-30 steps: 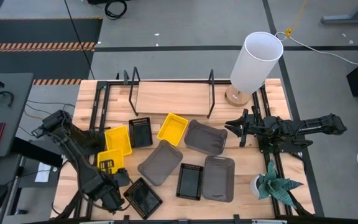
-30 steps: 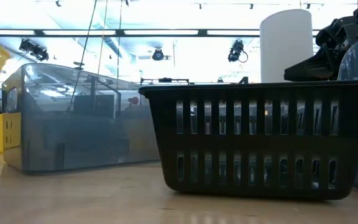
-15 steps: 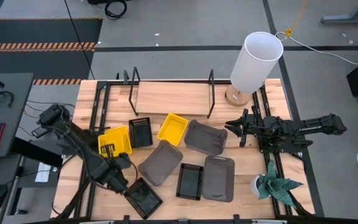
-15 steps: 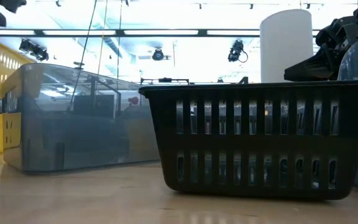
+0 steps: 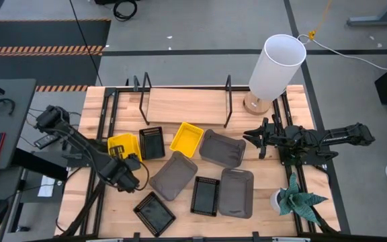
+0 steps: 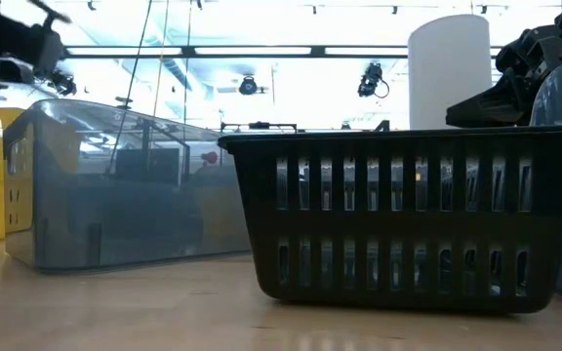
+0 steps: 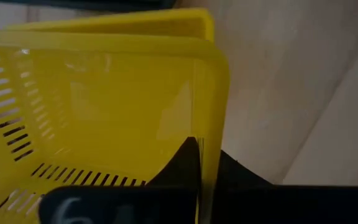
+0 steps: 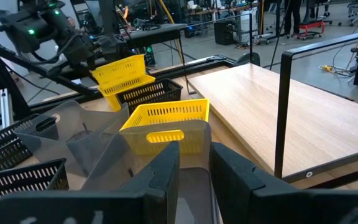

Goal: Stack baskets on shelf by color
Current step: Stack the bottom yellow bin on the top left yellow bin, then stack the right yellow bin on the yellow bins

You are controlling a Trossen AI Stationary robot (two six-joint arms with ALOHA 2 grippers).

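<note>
My left gripper (image 5: 125, 166) is shut on a yellow basket (image 5: 122, 146) at the table's left, right over a second yellow basket whose rim (image 7: 135, 18) shows behind it. A third yellow basket (image 5: 187, 138) lies tilted near the middle. Three grey baskets (image 5: 222, 148) (image 5: 173, 176) (image 5: 236, 193) and three black mesh ones (image 5: 152, 142) (image 5: 205, 195) (image 5: 154, 214) lie on the tabletop. The shelf (image 5: 183, 104) stands at the far edge. My right gripper (image 5: 259, 142) is open beside the far grey basket (image 8: 135, 149) and touches nothing. My left gripper holds the yellow basket by its near wall (image 7: 209, 112), at a corner. One finger (image 7: 185, 163) is inside the basket and the other (image 7: 244, 177) outside. It comes slanting from the left side. The basket sits over the second yellow one; whether it rests in it I cannot tell.
A white lamp (image 5: 275, 66) stands at the far right corner and a small potted plant (image 5: 297, 200) near the right edge. Black upright rods (image 5: 228, 101) frame the shelf. In the low view a black basket (image 6: 408, 214) and a grey one (image 6: 115, 185) fill the foreground.
My left gripper has moved from the near left corner toward the far edge, carrying the yellow basket. The basket went from the air over the near left of the table to a place over the other yellow basket, which it now covers. The right arm kept still.
</note>
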